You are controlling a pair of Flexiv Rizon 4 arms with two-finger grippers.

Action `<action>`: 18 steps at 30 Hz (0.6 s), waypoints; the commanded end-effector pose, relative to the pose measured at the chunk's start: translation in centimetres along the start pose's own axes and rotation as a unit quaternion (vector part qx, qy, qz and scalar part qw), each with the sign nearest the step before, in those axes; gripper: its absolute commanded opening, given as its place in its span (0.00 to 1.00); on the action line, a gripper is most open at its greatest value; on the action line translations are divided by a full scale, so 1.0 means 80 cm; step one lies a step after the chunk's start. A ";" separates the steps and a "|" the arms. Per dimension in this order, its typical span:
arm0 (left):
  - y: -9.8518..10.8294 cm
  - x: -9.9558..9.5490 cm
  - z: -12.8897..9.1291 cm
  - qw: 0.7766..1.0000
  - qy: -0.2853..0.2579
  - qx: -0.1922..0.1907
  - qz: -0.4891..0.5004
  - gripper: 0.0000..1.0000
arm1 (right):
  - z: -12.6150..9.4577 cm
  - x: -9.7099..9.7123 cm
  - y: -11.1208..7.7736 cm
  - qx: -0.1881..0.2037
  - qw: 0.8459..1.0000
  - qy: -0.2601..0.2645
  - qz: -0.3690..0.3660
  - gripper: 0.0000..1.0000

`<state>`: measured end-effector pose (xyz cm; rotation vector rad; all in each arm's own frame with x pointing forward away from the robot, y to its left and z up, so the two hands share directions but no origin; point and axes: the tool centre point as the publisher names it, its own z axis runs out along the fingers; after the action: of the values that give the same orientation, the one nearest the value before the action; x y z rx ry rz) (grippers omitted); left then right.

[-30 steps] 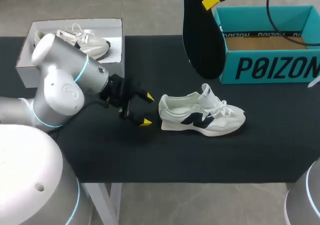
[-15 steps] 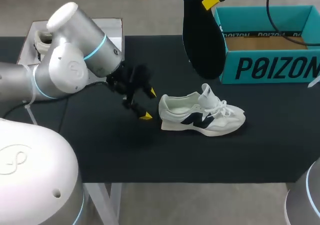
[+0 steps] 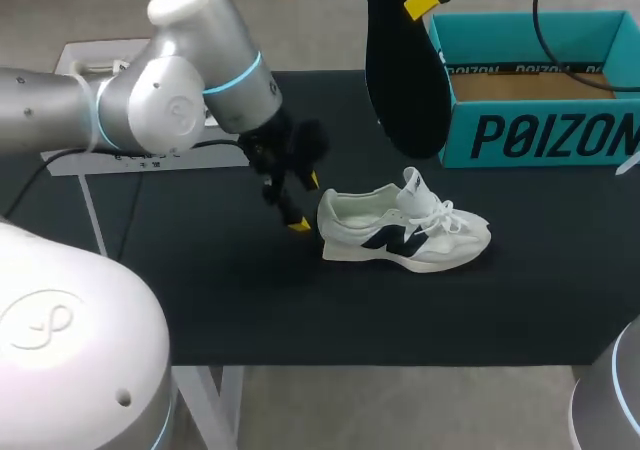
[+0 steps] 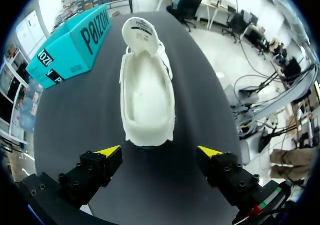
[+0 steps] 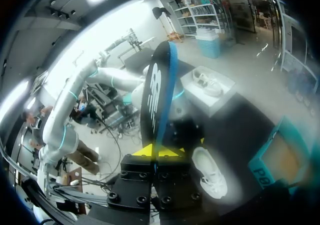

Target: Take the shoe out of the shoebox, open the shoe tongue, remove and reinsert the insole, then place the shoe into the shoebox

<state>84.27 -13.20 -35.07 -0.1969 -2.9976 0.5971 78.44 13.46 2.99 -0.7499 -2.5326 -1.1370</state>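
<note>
Two grippers, two jobs right now. The left gripper [image 3: 306, 202] sits low over the table [image 3: 200, 300], fingers spread wide with nothing between them, just beside the heel [image 3: 330, 222] of the shoe [image 3: 405, 230]. The shoe lies on its sole mid-table, and from overhead its long axis runs 9 to 3: heel at 9, toe [image 3: 478, 236] at 3, tongue [image 3: 412, 186] flipped up and the mouth wide open. From the left wrist camera it's dead straight ahead of the fingers, heel nearest, toe farthest. The two yellow tips stand either side of that line but short of the heel, not touching it. Inside the shoe I see bare lining, no insole.

The insole [image 3: 405, 80] is up at the shoe's 12 o'clock, hanging with its long axis vertical. The right gripper [image 3: 422, 0] pinches its top end, fingers closed flat on it from both sides. Its lower end dangles clear of the shoe, near the shoebox [image 3: 540, 135], which sits at 1 to 2 o'clock from the shoe. I can't tell whether it brushes the box wall.

So here's my call: the left arm is nearer the shoe and already lined up on its axis, well placed to brace the heel. The insole has to turn from upright to lie along that 9-to-3 line, then come down from 12 into the opening. The risk, as I judge it, is the tongue flopping back over the mouth.
</note>
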 end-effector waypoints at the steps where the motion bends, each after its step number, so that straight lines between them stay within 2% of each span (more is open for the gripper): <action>1: -0.003 0.002 -0.002 0.999 -0.002 -0.037 0.000 1.00 | -0.004 0.002 -0.001 -0.001 1.000 0.001 0.001 0.00; 12: -0.003 0.002 -0.002 0.999 -0.002 -0.037 0.000 1.00 | -0.045 0.041 -0.021 -0.007 1.000 -0.025 0.012 0.00; 18: -0.003 0.002 -0.002 0.999 -0.002 -0.037 0.000 1.00 | -0.052 0.060 -0.023 -0.023 1.000 -0.017 -0.006 0.00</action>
<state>84.10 -13.37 -34.87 -0.1989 -3.0241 0.4907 74.31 11.25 6.94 -0.7744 -2.5509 -1.1717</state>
